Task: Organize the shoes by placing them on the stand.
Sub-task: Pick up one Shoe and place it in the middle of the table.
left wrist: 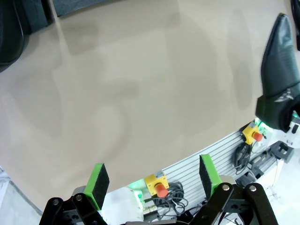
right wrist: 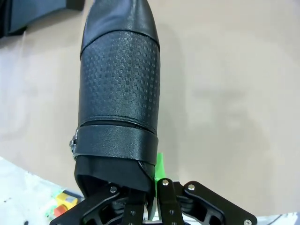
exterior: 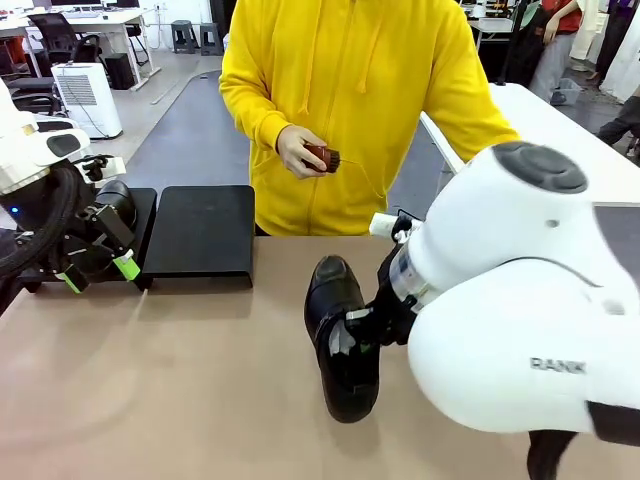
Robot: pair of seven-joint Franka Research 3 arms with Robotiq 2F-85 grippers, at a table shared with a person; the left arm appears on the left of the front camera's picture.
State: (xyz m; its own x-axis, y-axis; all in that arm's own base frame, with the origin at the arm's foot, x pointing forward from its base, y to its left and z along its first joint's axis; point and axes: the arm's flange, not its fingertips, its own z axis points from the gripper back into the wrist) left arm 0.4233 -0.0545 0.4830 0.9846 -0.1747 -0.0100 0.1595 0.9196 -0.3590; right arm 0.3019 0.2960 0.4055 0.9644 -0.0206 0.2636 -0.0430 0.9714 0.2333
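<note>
My right gripper [exterior: 366, 327] is shut on the rim of one black shoe [exterior: 340, 340] and holds it over the middle of the table, toe away from me. In the right wrist view the shoe's textured upper [right wrist: 119, 79] stretches away from the shut gripper [right wrist: 157, 183], one green pad against its side. The stand [exterior: 200, 232] lies at the far left, its right platform bare. My left gripper [exterior: 98, 273] hovers open at the front edge of the left platform [exterior: 143, 210]. In the left wrist view it [left wrist: 153, 178] holds nothing, and the held shoe [left wrist: 280, 61] shows at the right.
A person in a yellow hoodie stands at the far side, holding a small reddish-brown brush [exterior: 322, 157] in one hand. A dark glossy shape [left wrist: 10, 33] sits at the top left of the left wrist view. Bare tan tabletop [exterior: 200, 380] lies between the arms.
</note>
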